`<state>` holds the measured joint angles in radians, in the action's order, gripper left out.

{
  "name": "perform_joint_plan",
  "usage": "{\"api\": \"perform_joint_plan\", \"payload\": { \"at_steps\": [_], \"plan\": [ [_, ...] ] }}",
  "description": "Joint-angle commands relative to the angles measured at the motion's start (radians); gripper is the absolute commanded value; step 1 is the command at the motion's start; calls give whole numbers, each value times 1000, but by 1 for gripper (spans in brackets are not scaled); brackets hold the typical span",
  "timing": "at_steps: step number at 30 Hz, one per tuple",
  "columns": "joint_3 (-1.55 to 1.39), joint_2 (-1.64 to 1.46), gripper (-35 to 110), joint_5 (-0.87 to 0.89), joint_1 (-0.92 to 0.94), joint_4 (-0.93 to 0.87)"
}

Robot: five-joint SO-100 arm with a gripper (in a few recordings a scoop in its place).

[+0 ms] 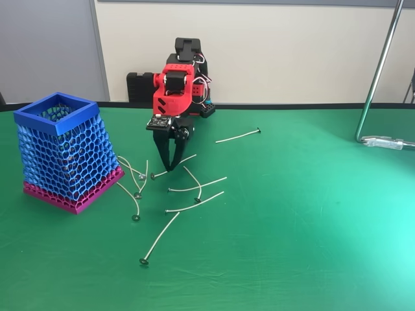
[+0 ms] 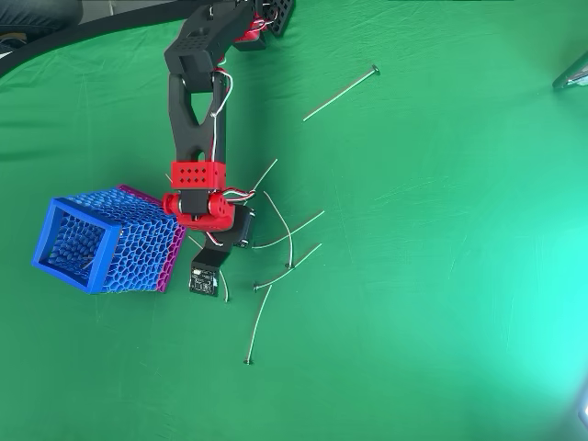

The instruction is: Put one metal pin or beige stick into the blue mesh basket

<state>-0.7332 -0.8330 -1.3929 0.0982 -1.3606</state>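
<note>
Fixed view has your tool (image 1: 170,165) tips-down on a pin (image 1: 174,166), whether pinching it you cannot tell; lift slowly; clear the basket (image 1: 57,114) rim.

The fixed view sits low at the near side of the green table (image 1: 311,246), facing across it toward the pale wall (image 1: 292,52) behind, close enough to take in the arm's base (image 1: 185,97) at the far edge. The overhead view hangs above and looks straight down, with the arm (image 2: 195,119) reaching in from the top edge. Both share the blue mesh basket (image 1: 61,152) (image 2: 101,241) on the left and the scattered sticks (image 1: 198,188) (image 2: 289,243) at centre.
</note>
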Motion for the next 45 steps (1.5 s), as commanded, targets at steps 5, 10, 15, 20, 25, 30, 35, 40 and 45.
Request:
{"api": "perform_joint_plan", "payload": {
  "at_steps": [5, 10, 15, 20, 25, 30, 35, 40, 45],
  "plan": [
    [107, 26, 3, -17, 6, 8],
    [170, 61, 11, -8, 15, 8],
    [204, 91, 14, -6, 18, 8],
    [213, 110, 15, -3, 21, 8],
    [218, 126, 15, -2, 23, 8],
    [238, 152, 15, 6, 23, 8],
    [253, 175, 15, 2, 17, 8],
    [259, 190, 15, -2, 6, 8],
    [265, 209, 15, -2, 3, 8]
  ]
}}
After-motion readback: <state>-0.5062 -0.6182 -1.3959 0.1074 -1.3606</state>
